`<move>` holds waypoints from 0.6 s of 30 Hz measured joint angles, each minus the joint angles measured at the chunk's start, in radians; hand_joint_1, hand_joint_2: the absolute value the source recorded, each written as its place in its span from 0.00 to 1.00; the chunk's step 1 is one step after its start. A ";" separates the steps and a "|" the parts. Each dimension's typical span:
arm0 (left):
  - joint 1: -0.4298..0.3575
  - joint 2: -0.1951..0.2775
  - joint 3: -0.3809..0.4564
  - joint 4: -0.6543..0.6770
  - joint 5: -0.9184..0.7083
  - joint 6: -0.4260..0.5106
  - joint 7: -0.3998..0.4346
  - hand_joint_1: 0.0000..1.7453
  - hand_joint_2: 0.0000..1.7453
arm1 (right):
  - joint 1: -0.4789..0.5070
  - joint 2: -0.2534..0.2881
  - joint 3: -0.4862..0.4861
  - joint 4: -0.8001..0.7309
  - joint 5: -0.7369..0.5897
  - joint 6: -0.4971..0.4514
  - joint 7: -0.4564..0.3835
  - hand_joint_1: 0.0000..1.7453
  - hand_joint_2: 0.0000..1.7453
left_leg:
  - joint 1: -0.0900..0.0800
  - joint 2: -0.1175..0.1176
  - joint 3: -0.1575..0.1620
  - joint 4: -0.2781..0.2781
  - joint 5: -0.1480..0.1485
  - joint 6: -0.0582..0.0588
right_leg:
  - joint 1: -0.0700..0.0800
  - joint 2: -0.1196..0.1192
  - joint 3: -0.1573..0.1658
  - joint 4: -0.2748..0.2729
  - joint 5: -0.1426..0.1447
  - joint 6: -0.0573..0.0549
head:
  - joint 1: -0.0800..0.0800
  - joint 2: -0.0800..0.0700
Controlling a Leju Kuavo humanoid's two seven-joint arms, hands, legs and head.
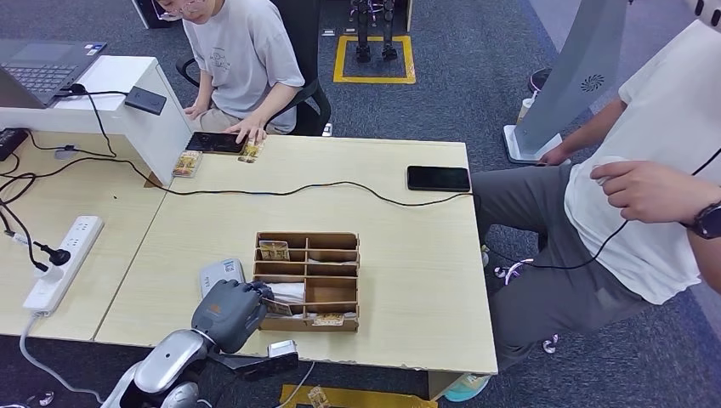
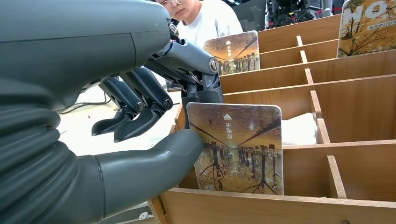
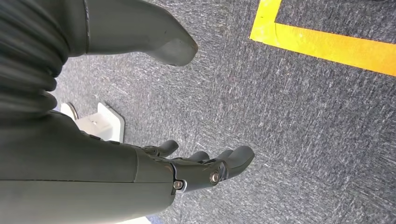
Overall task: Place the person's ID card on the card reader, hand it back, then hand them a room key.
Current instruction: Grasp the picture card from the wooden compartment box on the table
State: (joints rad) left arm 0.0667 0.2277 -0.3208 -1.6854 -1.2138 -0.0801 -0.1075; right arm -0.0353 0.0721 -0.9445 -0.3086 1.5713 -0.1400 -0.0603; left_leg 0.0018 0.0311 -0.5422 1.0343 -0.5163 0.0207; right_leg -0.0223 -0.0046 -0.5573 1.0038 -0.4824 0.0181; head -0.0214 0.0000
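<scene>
Head view: the left hand (image 1: pixel 228 313) rests at the near left corner of a brown compartmented tray (image 1: pixel 342 280) on the pale wooden worktop (image 1: pixel 408 255). In the left wrist view, thumb and fingers (image 2: pixel 205 86) pinch a room key card (image 2: pixel 238 149) standing upright in a near compartment of the tray; the card is printed with an autumn tree scene, a small white arrow-shaped mark and a few white characters too small to read. A second card of the same print (image 2: pixel 232 51) stands in a farther compartment, and a third (image 2: pixel 367 25), in a far compartment, shows large pale letters reading "HO" at its upper edge.

The right hand (image 3: pixel 205 170) hangs above dark carpet with a yellow tape line (image 3: pixel 327 44); its fingers are apart and it holds nothing.

Just beside the left hand lies a grey card reader (image 1: pixel 219 274). A black phone (image 1: pixel 438 178) lies at the worktop's far right. A black cable (image 1: pixel 340 184) crosses the worktop. A seated person (image 1: pixel 242 51) rests a hand on a dark tablet (image 1: pixel 212 142); two more cards (image 1: pixel 187 163) lie beside it. A white power strip (image 1: pixel 64 262) lies on the adjoining worktop at left.
</scene>
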 joint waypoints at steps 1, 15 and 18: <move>0.000 0.001 0.000 0.000 0.001 0.000 0.000 1.00 1.00 | 0.000 0.000 0.000 0.000 0.000 0.000 0.000 0.00 1.00 | 0.000 0.000 0.000 0.000 0.000 0.000 | 0.000 0.000 0.000 0.000 0.000 0.000 | 0.000 0.000; 0.001 0.062 0.014 -0.105 0.255 -0.014 -0.115 1.00 1.00 | 0.000 -0.003 0.000 0.000 0.000 0.001 0.000 0.00 1.00 | 0.000 0.000 0.000 0.000 0.000 0.000 | 0.000 0.000 0.000 0.000 0.000 0.000 | 0.000 0.000; 0.000 0.091 0.031 -0.157 0.320 -0.029 -0.146 1.00 1.00 | 0.000 -0.004 0.000 0.000 0.000 0.001 0.000 0.00 1.00 | 0.000 0.000 0.000 0.000 0.000 0.000 | 0.000 0.000 0.000 0.000 0.000 0.000 | 0.000 0.000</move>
State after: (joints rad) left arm 0.0668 0.3183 -0.2898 -1.8427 -0.8938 -0.1092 -0.2535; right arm -0.0350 0.0680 -0.9445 -0.3086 1.5713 -0.1392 -0.0605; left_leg 0.0022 0.0310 -0.5426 1.0343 -0.5163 0.0207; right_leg -0.0222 -0.0047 -0.5577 1.0038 -0.4825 0.0181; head -0.0215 0.0000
